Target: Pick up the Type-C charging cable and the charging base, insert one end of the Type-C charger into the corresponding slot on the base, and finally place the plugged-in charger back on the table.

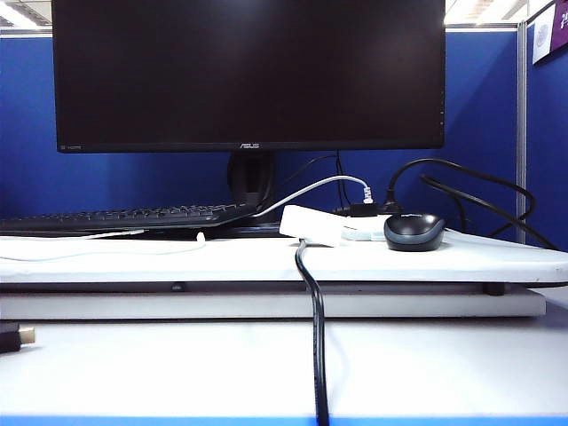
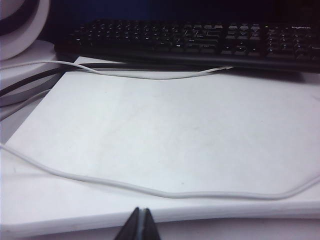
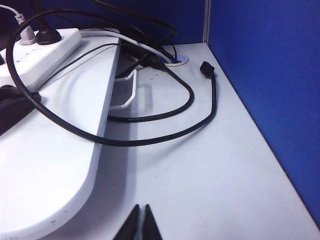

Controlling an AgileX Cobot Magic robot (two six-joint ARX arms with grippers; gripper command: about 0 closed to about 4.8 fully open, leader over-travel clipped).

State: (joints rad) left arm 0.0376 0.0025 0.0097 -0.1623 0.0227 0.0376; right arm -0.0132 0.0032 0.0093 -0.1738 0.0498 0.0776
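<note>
Cable and charger both sitting on the table, grippers nowhere near them yet.

The Type-C charging cable (image 2: 165,192) is a thin white line snaking loosely across the table (image 2: 175,135), just ahead of the left gripper (image 2: 139,225), not touching it. The charging base (image 1: 312,224) is a small white block lying flat near the middle of the table, right next to a dark mouse (image 1: 414,232) and a power strip (image 3: 37,57). The left gripper hangs low at the table's front edge, jaws pressed together, holding nothing. The right gripper (image 3: 141,225) is also pinched closed and empty, off the table's right end over the lower desk, where black cables (image 3: 165,117) loop around.
</note>
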